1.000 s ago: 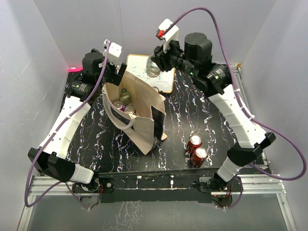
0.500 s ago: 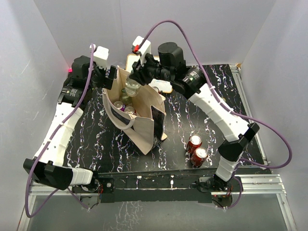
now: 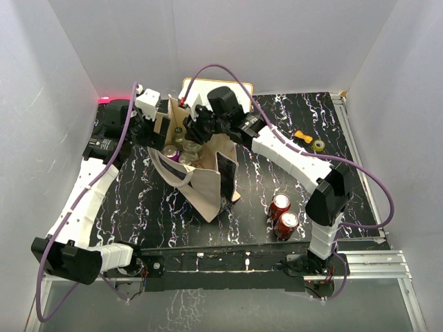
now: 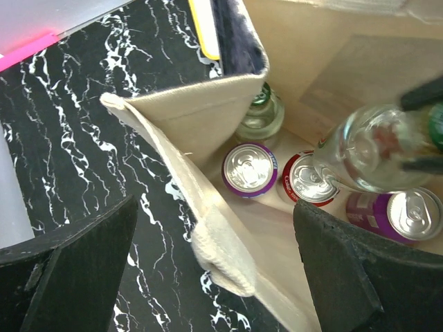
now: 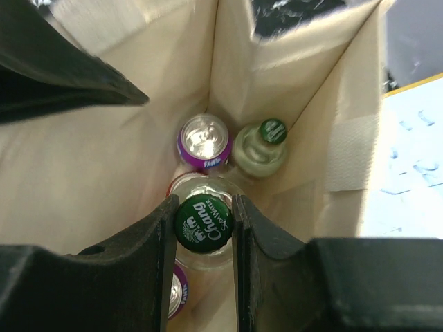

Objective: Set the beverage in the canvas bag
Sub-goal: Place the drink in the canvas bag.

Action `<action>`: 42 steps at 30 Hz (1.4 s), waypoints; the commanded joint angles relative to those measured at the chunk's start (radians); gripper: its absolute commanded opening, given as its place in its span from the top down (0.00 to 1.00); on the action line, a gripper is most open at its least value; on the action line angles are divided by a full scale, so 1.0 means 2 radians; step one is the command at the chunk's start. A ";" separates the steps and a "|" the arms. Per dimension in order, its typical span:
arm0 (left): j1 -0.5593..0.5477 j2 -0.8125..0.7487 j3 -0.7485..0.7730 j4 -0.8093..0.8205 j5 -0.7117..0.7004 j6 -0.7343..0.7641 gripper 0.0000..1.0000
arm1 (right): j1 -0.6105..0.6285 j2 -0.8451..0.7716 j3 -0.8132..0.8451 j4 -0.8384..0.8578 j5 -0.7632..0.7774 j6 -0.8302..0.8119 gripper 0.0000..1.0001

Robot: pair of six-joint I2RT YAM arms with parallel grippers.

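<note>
Clamping the green-capped bottle (image 5: 203, 223) at its neck, our right fingers (image 5: 156, 256) have swung it down into the canvas bag (image 3: 208, 187), above the cans (image 5: 204, 142), while our left fingers (image 4: 76, 270), spread wide, straddle the rim; only release remains, we judge.

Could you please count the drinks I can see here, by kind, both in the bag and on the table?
Purple cans: 2
Red cans: 3 (1 in the canvas bag, 2 on the table)
Green-capped glass bottles: 2
Total: 7
</note>
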 commanded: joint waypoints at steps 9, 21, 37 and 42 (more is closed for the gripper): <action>0.004 -0.055 -0.041 -0.044 0.105 0.028 0.05 | -0.002 -0.057 -0.063 0.153 0.011 -0.027 0.92; 0.004 -0.065 -0.060 -0.059 0.132 0.050 0.04 | -0.015 -0.017 0.014 0.190 0.032 0.012 0.92; 0.004 -0.086 -0.099 -0.062 0.200 0.111 0.03 | -0.016 -0.015 -0.032 0.211 0.030 -0.034 0.92; 0.004 -0.091 -0.114 -0.062 0.214 0.129 0.03 | -0.016 -0.034 -0.079 0.221 0.011 -0.045 0.92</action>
